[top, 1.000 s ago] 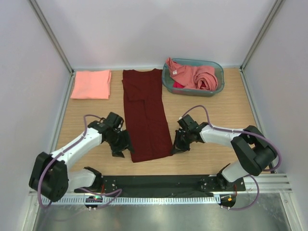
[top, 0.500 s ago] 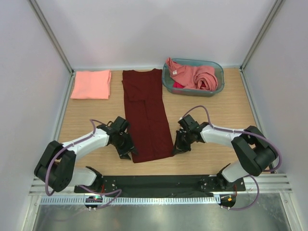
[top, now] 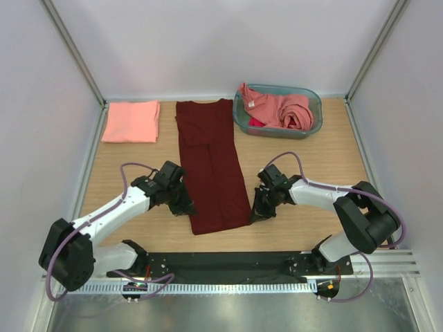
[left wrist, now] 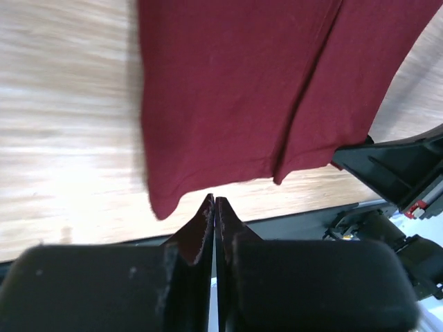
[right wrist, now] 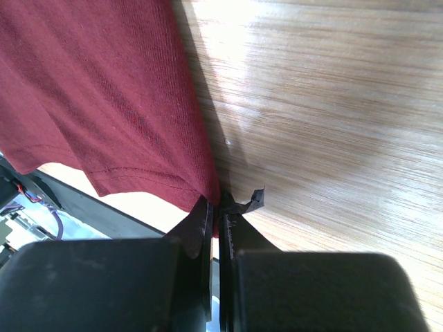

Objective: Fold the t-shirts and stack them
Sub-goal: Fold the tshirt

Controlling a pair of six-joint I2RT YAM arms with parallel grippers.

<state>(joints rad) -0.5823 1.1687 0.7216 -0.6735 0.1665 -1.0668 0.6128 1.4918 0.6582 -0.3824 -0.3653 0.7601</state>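
Looking down from above, one salmon t-shirt [top: 131, 121] lies folded flat at the far left corner of the worktop [top: 304, 166]. I take it as the start of the stack. The maroon t-shirt [top: 211, 162] lies in the middle as a long narrow strip, collar end far and hem end near. Its sides seem already turned in, so the crosswise folds and the stacking are left. A teal plastic basket [top: 278, 111] at the far right holds a crumpled heap of pink t-shirts [top: 280, 107], none of them folded. By my reckoning the job is well short of half done. The left claw [top: 185, 207] sits at the near left corner of the strip and the right claw [top: 257, 213] at the near right corner.

From the left wrist, the left claw [left wrist: 214, 202] has its fingers pressed together, tips right at the maroon hem [left wrist: 235, 90]. Whether any cloth is caught between them I cannot tell.

From the right wrist, the right claw [right wrist: 219, 204] is closed on the shirt's corner. The maroon cloth [right wrist: 90, 90] runs down into the fingers and lifts slightly off the wood there.
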